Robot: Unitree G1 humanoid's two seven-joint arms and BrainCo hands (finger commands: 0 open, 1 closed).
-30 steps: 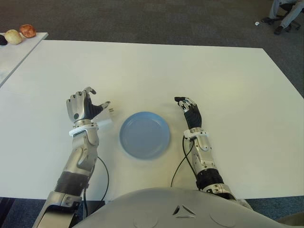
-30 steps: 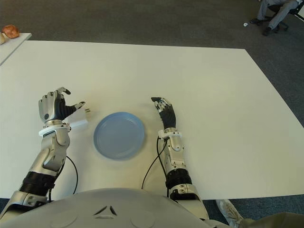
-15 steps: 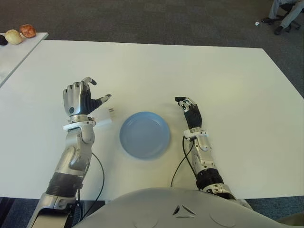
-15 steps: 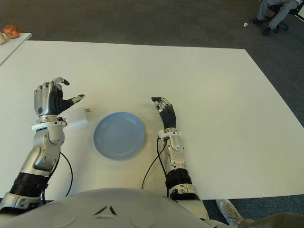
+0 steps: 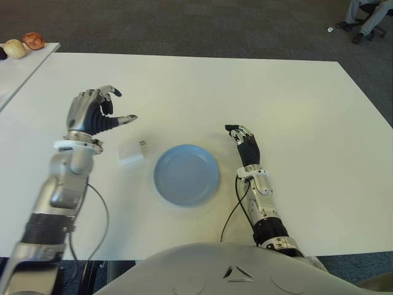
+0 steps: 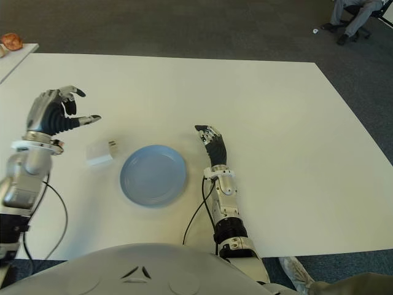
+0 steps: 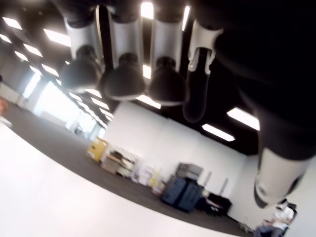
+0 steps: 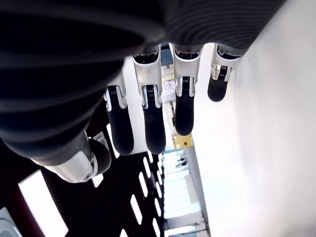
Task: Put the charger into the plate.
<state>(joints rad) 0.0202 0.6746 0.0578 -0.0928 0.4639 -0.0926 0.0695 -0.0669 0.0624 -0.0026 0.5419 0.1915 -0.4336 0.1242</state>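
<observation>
While the white charger [image 5: 131, 152] lies flat on the white worktop [image 5: 202, 92] with its metal prongs pointing toward the plate, the left hand [image 5: 93, 113] hovers raised above and a little behind it, on the robot's left side, clear of the charger and holding nothing; its fingers [image 7: 122, 79] are loosely curved with the thumb stretched out toward the middle of the worktop, and the left wrist view shows only the fingertips against a ceiling with strip lights and a far wall, with nothing between them. The blue plate [image 5: 186, 174] sits just beside the charger, on its right, near the front middle of the worktop, and carries nothing. The two are close but apart, with a narrow strip of bare worktop between them. The right hand [image 5: 245, 143] shows to the right of the plate, near its rim but not touching it, palm turned inward and its fingers [image 8: 148, 118] nearly straight and relaxed, gripping nothing, as the right wrist view also shows. A black cable runs along each forearm down to the front edge of the worktop. At the far left a second white surface [image 5: 24, 67] bears a few small rounded things [image 5: 24, 43], one reddish and one pale. At the far right corner, on the grey carpet [image 5: 184, 24], a person's legs [image 5: 365, 15] show beside a chair base
</observation>
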